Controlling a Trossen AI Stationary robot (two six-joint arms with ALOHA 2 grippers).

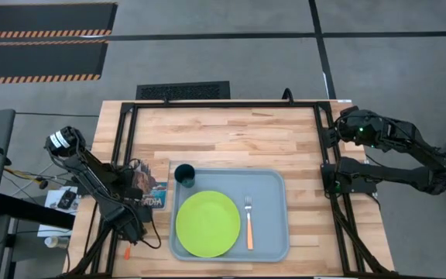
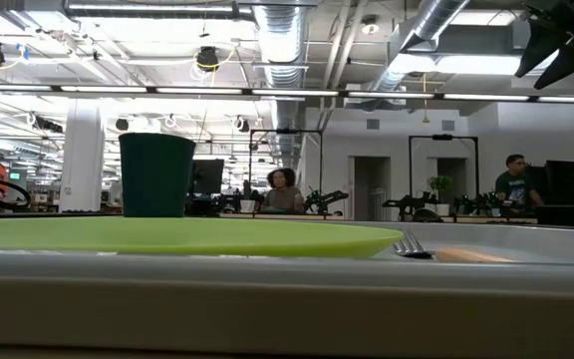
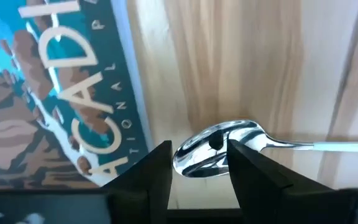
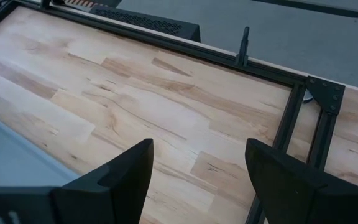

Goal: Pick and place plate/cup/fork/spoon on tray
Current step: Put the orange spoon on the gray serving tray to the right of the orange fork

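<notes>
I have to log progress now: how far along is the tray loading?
Done: the plate, cup and fork already sit on the tray. In hand: the left claw is open around the spoon bowl, on the table beside the ACADIA card. Left: lifting and placing the spoon. The right claw waits, open.

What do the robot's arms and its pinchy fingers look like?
Both arms are dark, almost black, built from chunky jointed segments. The left arm has a round pale end cap and thin cables trailing beside it. The right arm shows a small green light. Each gripper has two flat, black, wedge-shaped fingers: left gripper, right gripper.
</notes>
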